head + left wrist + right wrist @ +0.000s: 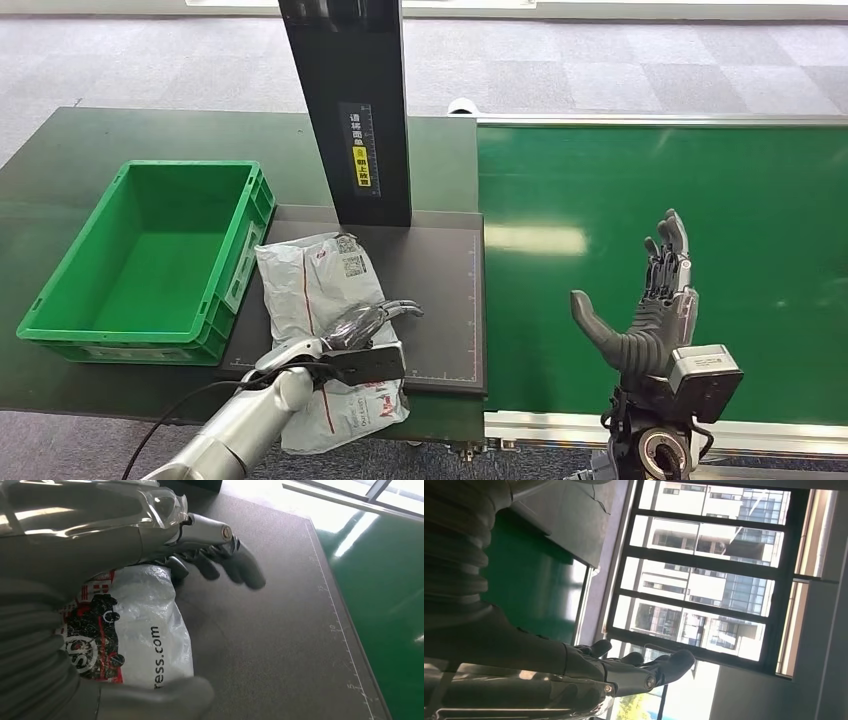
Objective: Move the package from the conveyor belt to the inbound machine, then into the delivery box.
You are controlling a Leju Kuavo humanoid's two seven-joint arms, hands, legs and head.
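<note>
The package (318,272), a crumpled white-grey mailer bag with red and black print, lies on the dark platform (440,290) of the inbound machine, its near end hanging past the platform's front edge. My left hand (366,334) hovers over its near half. In the left wrist view the bag (145,630) lies between the thumb and the stretched fingers (220,567), which are apart and not closed on it. My right hand (652,312) is raised over the green conveyor belt (700,170), fingers spread and holding nothing; it also appears in the right wrist view (634,672).
The green delivery box (190,168) stands to the left of the platform, close to the package. The machine's black column (350,100) rises behind the platform. The belt's metal rail (560,425) runs along its near edge.
</note>
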